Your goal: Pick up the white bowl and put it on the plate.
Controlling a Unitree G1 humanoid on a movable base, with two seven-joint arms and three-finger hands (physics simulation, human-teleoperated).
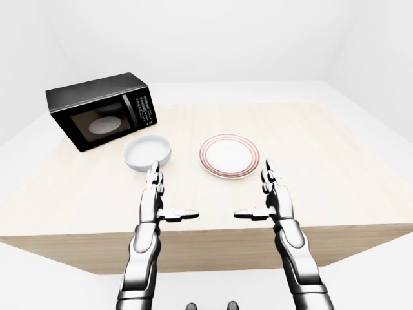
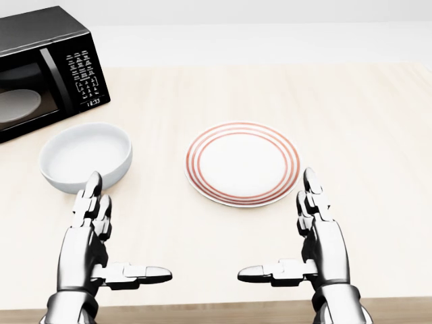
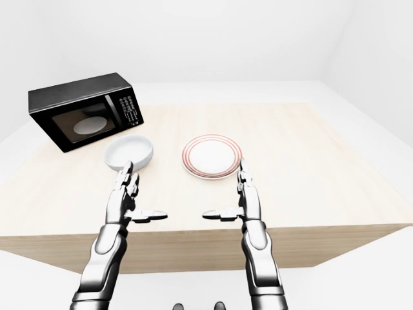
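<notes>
In the left-eye view, a big wooden table (image 1: pixel 310 148) fills the middle of the room. The white bowl (image 1: pixel 148 154) sits on it, left of the plate (image 1: pixel 227 155), with a strip of bare wood between them. A black microwave (image 1: pixel 102 111) stands at the far left, just beside the bowl but not touching it. Both hands hang over the near part of the table. The left hand (image 1: pixel 158 197) has its fingers straight and its thumb sticking out sideways, so it is spread and holds nothing. The right hand (image 1: pixel 271 197) looks the same, spread and empty.

In the head view, the left hand's fingertips (image 2: pixel 92 183) come close to the bowl's near rim but do not seem to touch it. I think the left hand is lined up with the bowl because it is the closer one. The plate has red rings and nothing on it, so the bowl has a free spot to land.

In the right-eye view, there is lots of open wood to the right of the plate and toward the far edge. The near edge runs under the wrists. The tight spot is the microwave on the bowl's far left, so the bowl should move right, away from it.
</notes>
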